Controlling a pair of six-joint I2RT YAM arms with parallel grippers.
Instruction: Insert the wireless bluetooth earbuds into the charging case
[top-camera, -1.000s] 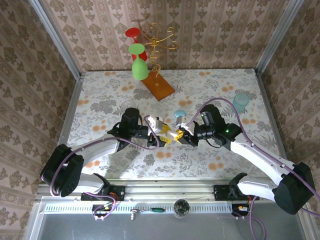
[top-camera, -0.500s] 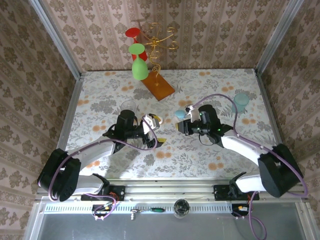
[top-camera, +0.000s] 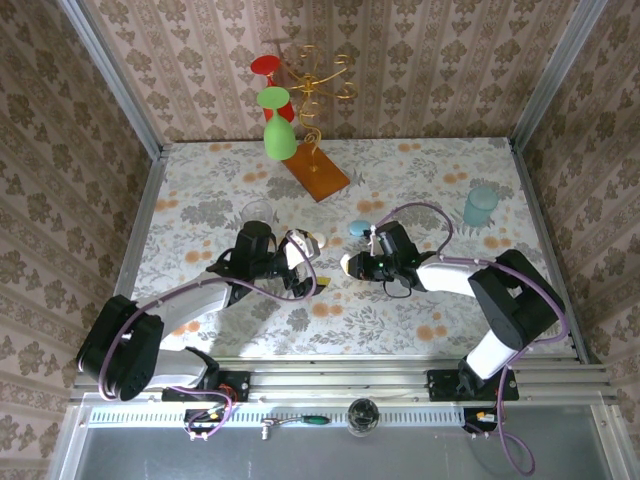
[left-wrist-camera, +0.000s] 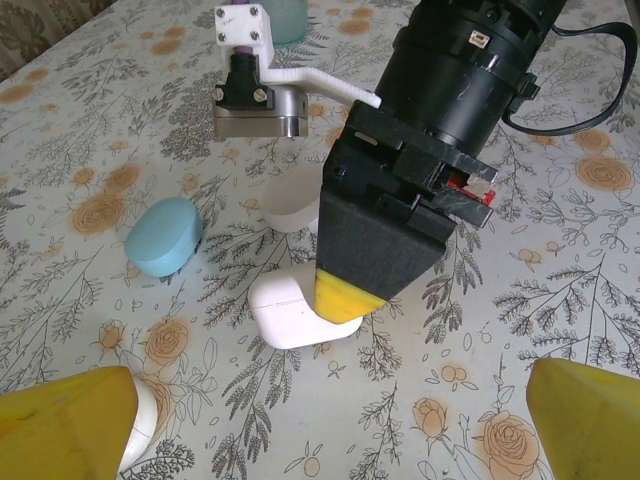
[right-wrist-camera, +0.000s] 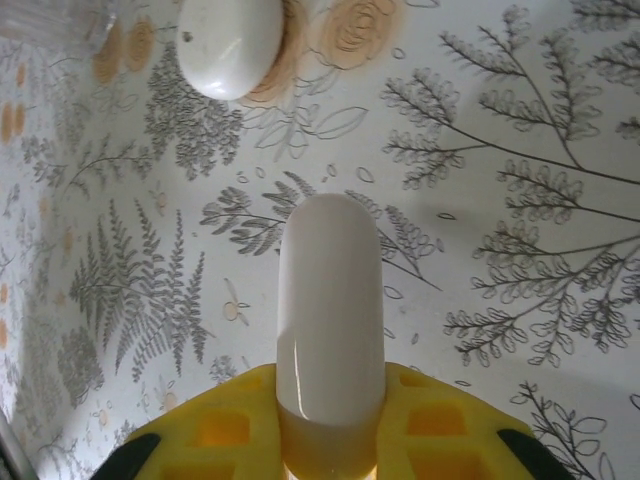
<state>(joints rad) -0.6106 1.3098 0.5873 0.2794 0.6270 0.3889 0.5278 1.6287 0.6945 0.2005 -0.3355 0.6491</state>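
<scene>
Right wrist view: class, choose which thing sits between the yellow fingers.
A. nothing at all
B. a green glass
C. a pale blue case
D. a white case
D: the white case is clamped in the right gripper, while the pale blue case lies apart from it on the table.

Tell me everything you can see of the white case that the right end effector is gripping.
The white case is a smooth, glossy plastic pebble with rounded corners and a thin seam across it, and it looks closed. It is held just over the floral tablecloth near the table's middle. One end is pinched between the yellow pads of the right end effector, and the other end juts out free.
</scene>
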